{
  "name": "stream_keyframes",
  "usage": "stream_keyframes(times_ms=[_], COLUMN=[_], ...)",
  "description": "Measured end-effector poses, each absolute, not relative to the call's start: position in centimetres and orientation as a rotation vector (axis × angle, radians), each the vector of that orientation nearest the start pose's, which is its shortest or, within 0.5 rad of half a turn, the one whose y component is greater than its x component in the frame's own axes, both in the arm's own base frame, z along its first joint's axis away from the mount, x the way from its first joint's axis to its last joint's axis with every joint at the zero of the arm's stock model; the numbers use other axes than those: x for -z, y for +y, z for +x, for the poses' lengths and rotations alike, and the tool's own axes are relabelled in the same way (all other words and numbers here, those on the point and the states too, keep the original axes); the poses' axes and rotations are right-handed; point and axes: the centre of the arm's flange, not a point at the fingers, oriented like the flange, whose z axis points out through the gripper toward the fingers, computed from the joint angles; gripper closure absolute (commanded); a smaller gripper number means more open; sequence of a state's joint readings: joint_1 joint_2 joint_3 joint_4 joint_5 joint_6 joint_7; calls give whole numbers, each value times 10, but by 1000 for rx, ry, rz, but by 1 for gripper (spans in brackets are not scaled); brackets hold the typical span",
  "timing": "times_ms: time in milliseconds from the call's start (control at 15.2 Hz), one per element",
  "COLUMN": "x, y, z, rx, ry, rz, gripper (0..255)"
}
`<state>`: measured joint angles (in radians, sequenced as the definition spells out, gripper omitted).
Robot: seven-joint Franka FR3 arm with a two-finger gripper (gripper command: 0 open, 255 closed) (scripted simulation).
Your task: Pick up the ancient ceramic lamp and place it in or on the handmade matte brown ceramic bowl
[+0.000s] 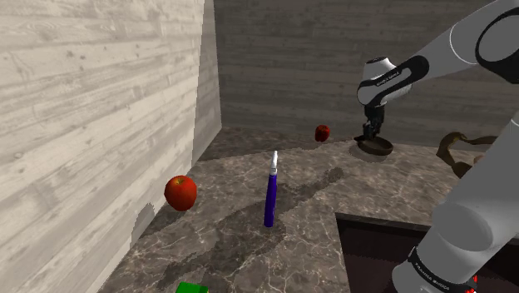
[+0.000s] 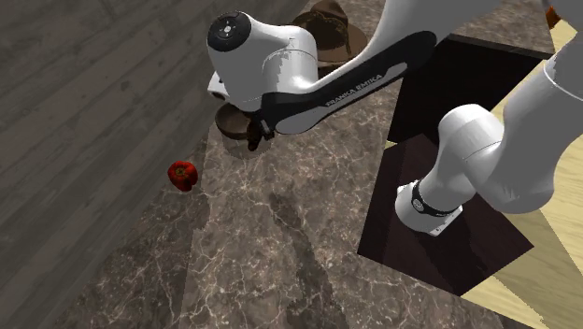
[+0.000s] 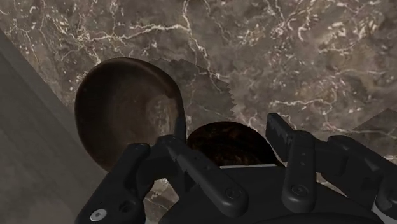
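Observation:
In the wrist view a dark brown round lamp (image 3: 226,146) sits between my two open black fingers. Right beside the lamp, partly under one finger, lies the matte brown bowl (image 3: 124,114) on the marble counter, close to the wall. The shoulder view has the gripper (image 1: 369,136) pointing down just over the bowl (image 1: 378,148) at the far end of the counter. Seen from the second exterior view, the gripper (image 2: 254,140) hangs at the bowl's (image 2: 230,121) edge; the lamp is hidden by the hand there.
A small red fruit (image 1: 322,132) lies near the bowl and also shows as a red fruit (image 2: 182,174). Nearer are a red apple (image 1: 180,192), an upright purple pen-like tool (image 1: 270,200) and a green thing (image 1: 191,288). A brown hat (image 2: 327,28) lies behind the bowl. A plank wall (image 1: 100,108) borders the counter.

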<state>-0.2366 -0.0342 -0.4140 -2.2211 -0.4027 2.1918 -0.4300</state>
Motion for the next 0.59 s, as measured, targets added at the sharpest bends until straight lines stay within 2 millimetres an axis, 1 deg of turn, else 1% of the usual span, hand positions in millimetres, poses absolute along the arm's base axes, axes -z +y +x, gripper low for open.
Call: stream_keyframes(times_ms=[198, 396, 462, 594], x=[-388, -389, -389, -385], y=[-367, -407, -407, -405], z=[411, 409, 409, 413], rx=[-271, -272, -273, -268], ry=[-28, -27, -27, -26], rz=[-3401, -3401, -3401, -3396], gripper=[255, 255, 0, 0])
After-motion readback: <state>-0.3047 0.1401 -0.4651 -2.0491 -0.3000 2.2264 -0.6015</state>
